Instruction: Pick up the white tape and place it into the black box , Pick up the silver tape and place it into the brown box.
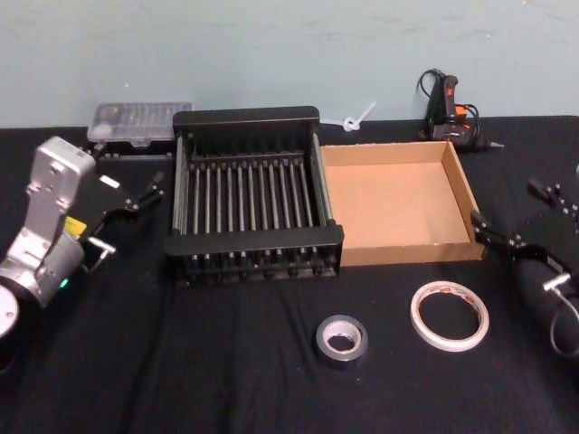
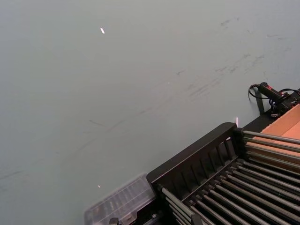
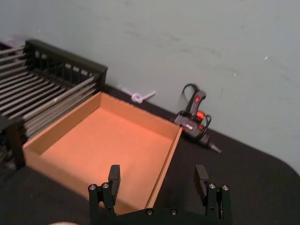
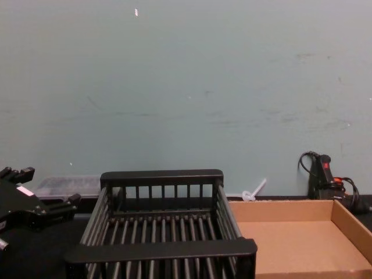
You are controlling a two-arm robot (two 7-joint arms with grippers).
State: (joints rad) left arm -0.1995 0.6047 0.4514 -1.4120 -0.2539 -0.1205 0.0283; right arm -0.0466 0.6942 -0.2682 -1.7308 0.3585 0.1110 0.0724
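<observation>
Head view: ring-shaped white tape roll with red-printed core (image 1: 450, 315) lies flat on the black-clothed desk (image 1: 226, 362), in front of the shallow tan cardboard box (image 1: 457, 185). Thick dark grey-silver tape roll (image 1: 341, 338) sits just to its left, in front of the black slatted crate (image 1: 185, 181). Both boxes hold nothing, so I judge neither pick has started. Left tool (image 1: 150, 191) hangs beside the crate's left wall; its fingers are open. Right tool (image 1: 482, 229) sits off the cardboard box's near right corner, close to the white roll, so it looks the natural first pick.

Left wrist view: crate bars, wall, clear plastic case (image 2: 119, 202).

Right wrist view: fingers (image 3: 114, 176) spread wide, nothing between them, aimed over the box.

Chest view: left tool low left beside the crate.
</observation>
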